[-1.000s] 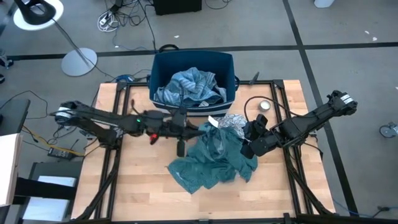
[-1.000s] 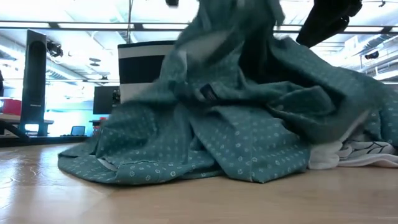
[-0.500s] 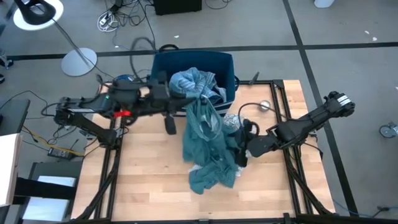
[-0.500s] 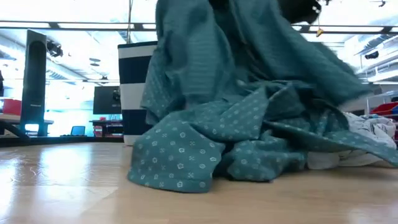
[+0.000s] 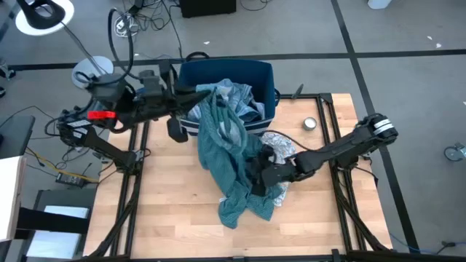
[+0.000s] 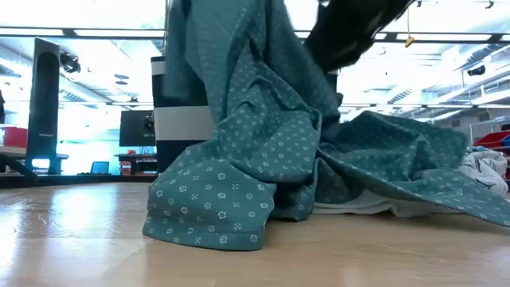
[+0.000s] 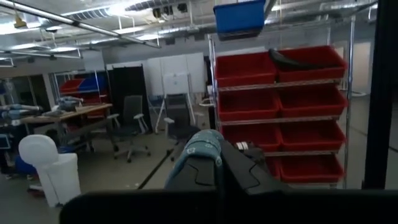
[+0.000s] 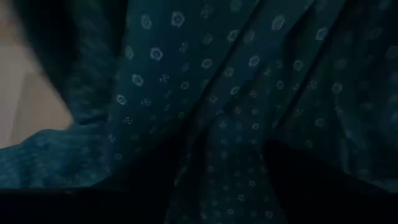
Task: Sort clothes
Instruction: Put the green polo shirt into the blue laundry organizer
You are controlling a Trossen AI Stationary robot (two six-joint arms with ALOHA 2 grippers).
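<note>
A teal cloth with a small white pattern [image 5: 233,156] hangs from my raised left gripper [image 5: 206,97], which is shut on its top at the bin's near left corner. The cloth's lower part lies heaped on the table [image 6: 207,227]. My right gripper [image 5: 256,173] stands open, low over the table, right up against the cloth's right side. In the right wrist view the cloth [image 8: 205,106] fills the picture. A light blue garment [image 5: 229,98] lies in the dark blue bin [image 5: 271,80]. A white-and-grey patterned cloth [image 5: 280,142] lies on the table by the teal heap. My left gripper pinches a bunched fold at the teal cloth's top [image 7: 202,144] between its two shut fingers, which point about level. The cloth hangs below them in a long slack drape, its lower end [image 5: 240,204] on the table. My right gripper: I cannot tell whether its open fingers touch the cloth.
The bin stands at the table's far edge, in the middle. A small round metal thing [image 5: 309,124] sits on the table to the bin's right. Bare wood [image 5: 167,211] shows at the near left and near right. Metal frame rails run along both sides.
My left gripper has risen and gone toward the far left, staying shut and drawing the teal cloth up from a crumpled heap into a hanging drape, its lower end staying on the table. My right gripper has moved left and down toward the cloth, still open.
</note>
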